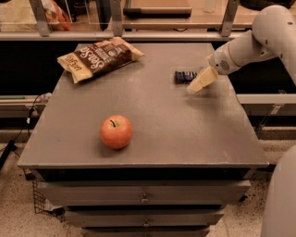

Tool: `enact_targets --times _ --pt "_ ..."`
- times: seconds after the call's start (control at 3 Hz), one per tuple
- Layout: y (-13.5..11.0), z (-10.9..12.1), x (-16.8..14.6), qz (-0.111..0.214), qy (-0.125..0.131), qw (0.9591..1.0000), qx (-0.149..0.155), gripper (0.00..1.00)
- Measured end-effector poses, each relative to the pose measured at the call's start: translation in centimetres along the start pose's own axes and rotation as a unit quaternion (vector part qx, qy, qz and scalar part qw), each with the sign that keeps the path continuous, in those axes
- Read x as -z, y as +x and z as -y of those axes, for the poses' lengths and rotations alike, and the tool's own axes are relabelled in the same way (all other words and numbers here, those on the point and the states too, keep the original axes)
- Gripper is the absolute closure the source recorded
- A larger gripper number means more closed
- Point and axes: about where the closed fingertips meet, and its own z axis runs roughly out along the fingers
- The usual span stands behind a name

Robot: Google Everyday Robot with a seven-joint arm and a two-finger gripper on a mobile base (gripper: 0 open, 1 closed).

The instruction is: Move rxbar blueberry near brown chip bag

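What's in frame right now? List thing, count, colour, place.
chip bag: 1, brown with tan ends, far left of the table
rxbar: 1, dark navy, far right of the table
apple: 1, red-orange, front of the table, left of centre
table: 1, grey, drawers below
orange thing: 1, behind the far rail, left; cannot tell what it is
arm: 1, white, reaching in from the right
claw: 1, cream, low over the table at the rxbar's right end; cannot tell if it is touching
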Motion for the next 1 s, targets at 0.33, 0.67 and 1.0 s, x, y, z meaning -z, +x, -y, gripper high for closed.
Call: enact_targets --times 0.33,0.67,1.0 --pt "0.19 0.06 -0.15 -0.008 -0.003 0.9999 -0.008 0.23" --pt "0.11 0.05 -0.09 -0.011 -0.004 0.9999 -0.011 0.46" --pt "0.37 -0.02 -0.13 -0.014 -0.006 0.9998 -0.017 0.69"
